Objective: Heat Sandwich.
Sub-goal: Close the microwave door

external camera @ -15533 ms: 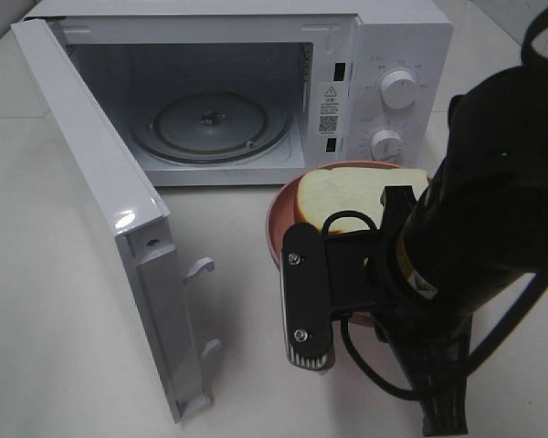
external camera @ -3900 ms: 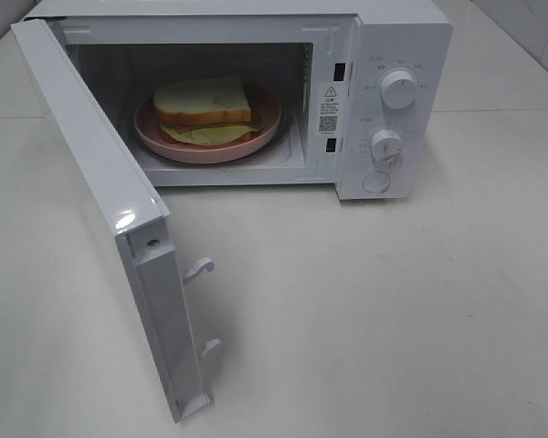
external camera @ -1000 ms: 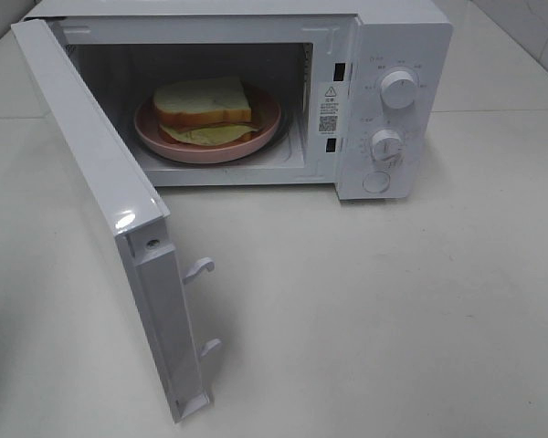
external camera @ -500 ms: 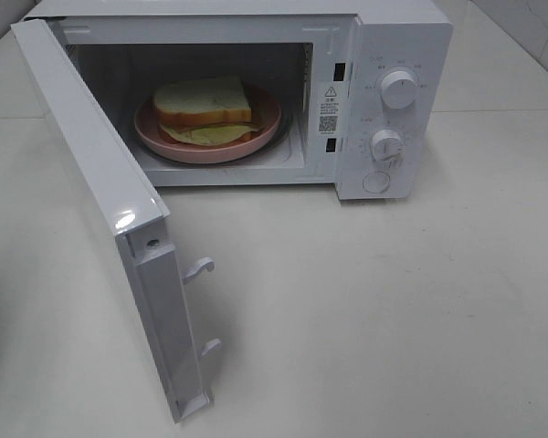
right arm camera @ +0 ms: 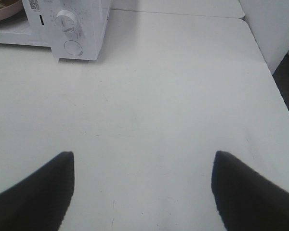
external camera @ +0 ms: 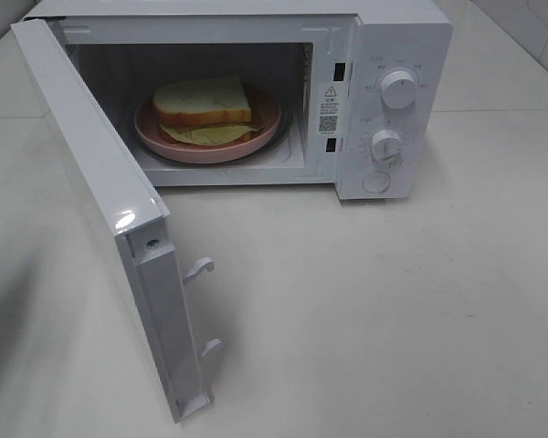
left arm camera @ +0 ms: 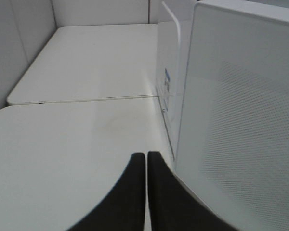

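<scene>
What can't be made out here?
- Exterior high: markings around the upper dial of the microwave are too small to read.
- Left wrist: the open door blocks the cavity and the sandwich.
- Right wrist: pink plate cut off by the frame edge; sandwich mostly out of view.

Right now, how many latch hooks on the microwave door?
2: upper hook and lower hook beneath it, both on the open door's inner edge. None looks hidden.
</scene>
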